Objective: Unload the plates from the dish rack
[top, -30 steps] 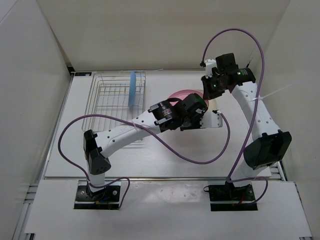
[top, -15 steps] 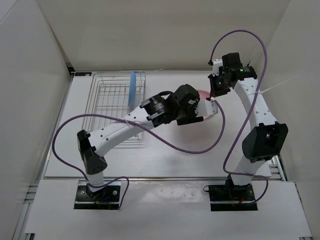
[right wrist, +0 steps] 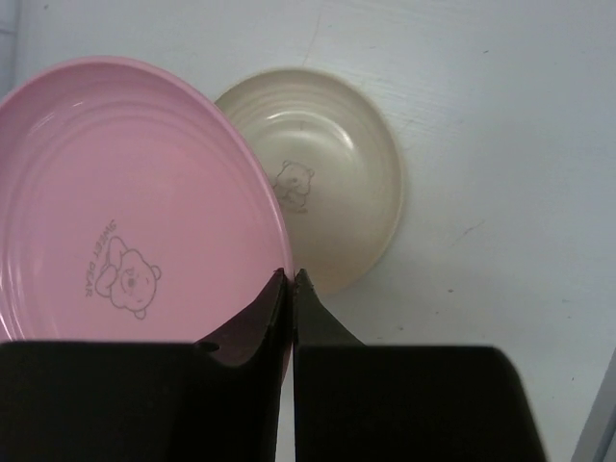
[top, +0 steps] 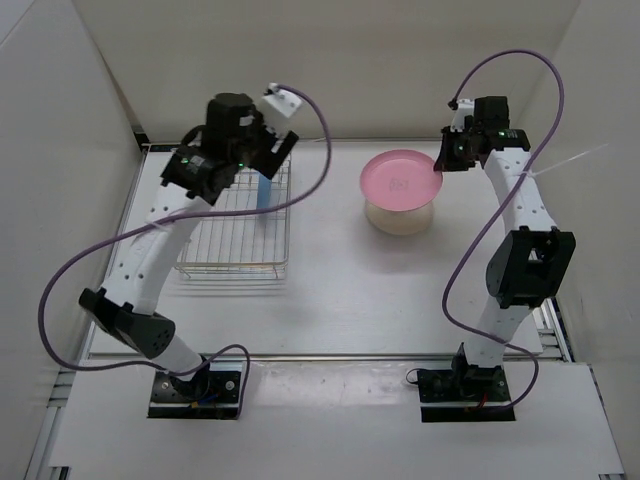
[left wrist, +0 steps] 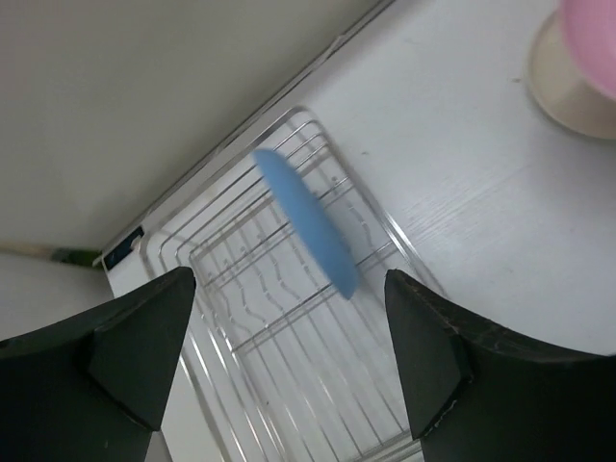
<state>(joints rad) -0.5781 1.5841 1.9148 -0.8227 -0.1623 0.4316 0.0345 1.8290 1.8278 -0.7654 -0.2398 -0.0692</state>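
A light blue plate (top: 263,188) (left wrist: 308,226) stands on edge in the wire dish rack (top: 215,262) (left wrist: 289,385) at the back left. High over the rack, my left gripper (top: 272,150) (left wrist: 289,313) is open and holds nothing. At the back right, my right gripper (top: 440,167) (right wrist: 292,281) is shut on the right rim of the pink plate (top: 398,179) (right wrist: 125,212). That plate hangs face up over the cream plate (top: 400,217) (right wrist: 337,178), which lies flat on the table. Both carry a small bear mark in the centre.
White walls close in the table at the back and on both sides. Purple cables loop from both arms. The right arm's upright links (top: 525,265) stand along the table's right edge.
My left arm let go of the pink plate, opened, and swung from the table's middle back up over the rack. My right gripper closed on the pink plate's rim and now holds it alone.
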